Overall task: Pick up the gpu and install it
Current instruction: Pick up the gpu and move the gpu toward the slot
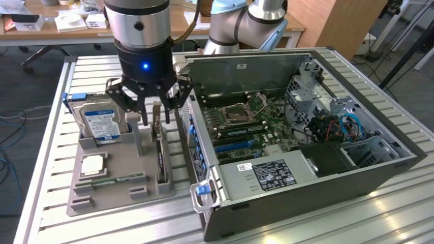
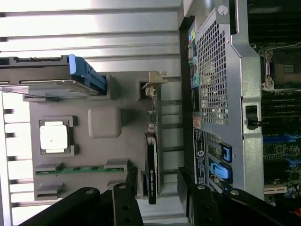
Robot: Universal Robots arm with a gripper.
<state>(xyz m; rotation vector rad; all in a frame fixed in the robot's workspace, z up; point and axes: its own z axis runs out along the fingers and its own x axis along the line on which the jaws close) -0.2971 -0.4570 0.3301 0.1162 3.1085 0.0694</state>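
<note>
The gpu (image 1: 161,155) stands on its edge in a slot of the grey holder tray (image 1: 121,195), a thin black card with a pale metal bracket at its far end. In the wrist view the gpu (image 2: 152,165) runs lengthwise between my two fingers. My gripper (image 1: 156,118) hangs open just above the card's far half, one finger on each side and neither touching it. In the wrist view the gripper (image 2: 158,181) straddles the card with a gap on both sides.
The open computer case (image 1: 312,152) lies on the exterior view's right, close beside the tray, with its motherboard (image 1: 241,119) exposed. On the tray stand a silver hard drive (image 1: 101,122), a processor chip (image 1: 91,163) and a green memory stick (image 1: 112,179).
</note>
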